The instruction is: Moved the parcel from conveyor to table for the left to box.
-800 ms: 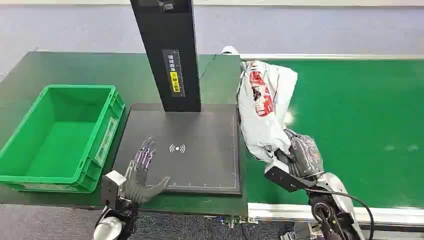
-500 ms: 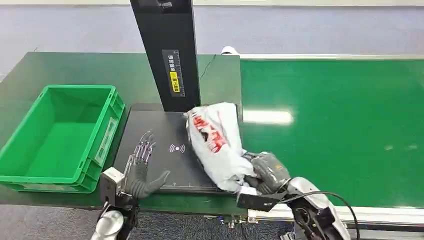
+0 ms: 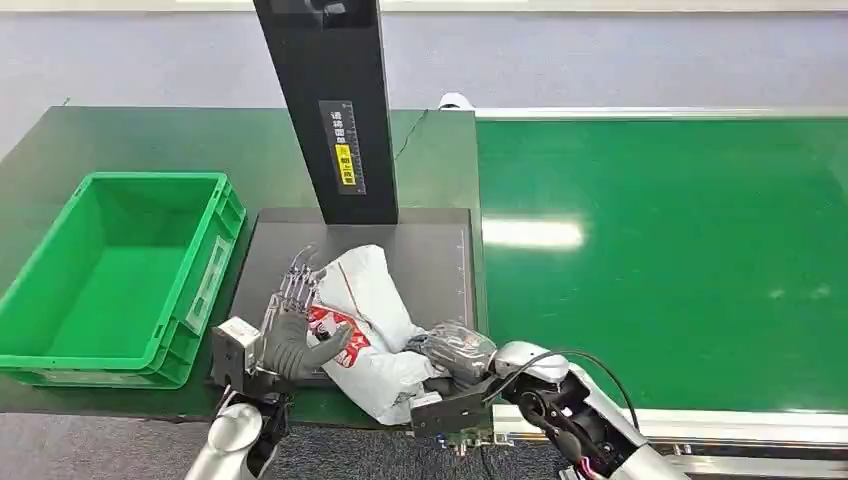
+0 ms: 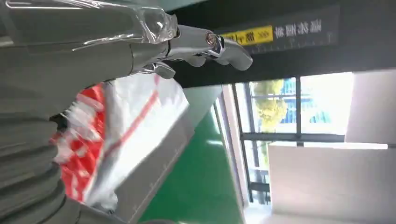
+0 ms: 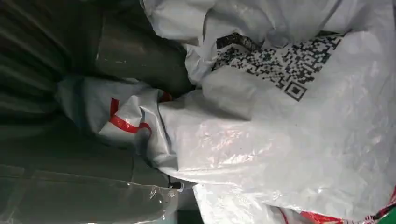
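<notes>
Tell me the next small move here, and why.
Probably the left hand should close its fingers on the parcel. The parcel lies on the black pad, the right hand grips its near end, and the left hand's fingers are spread against it.

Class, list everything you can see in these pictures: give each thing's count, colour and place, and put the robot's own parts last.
Parcel: one, white plastic bag with red print and a printed code, lying on the near part of the black pad.
Scanner pad: one, black, on the table between the crate and the conveyor.
Scanner post: one, black with a yellow label, upright at the pad's far edge.
Crate: one, green, on the table's left side.
Table: one, dark green.
Conveyor: one, bright green belt, right of the table.
Left hand: grey, fingers spread, against the parcel's left side.
Right hand: grey, gripping the parcel's near right end.
</notes>
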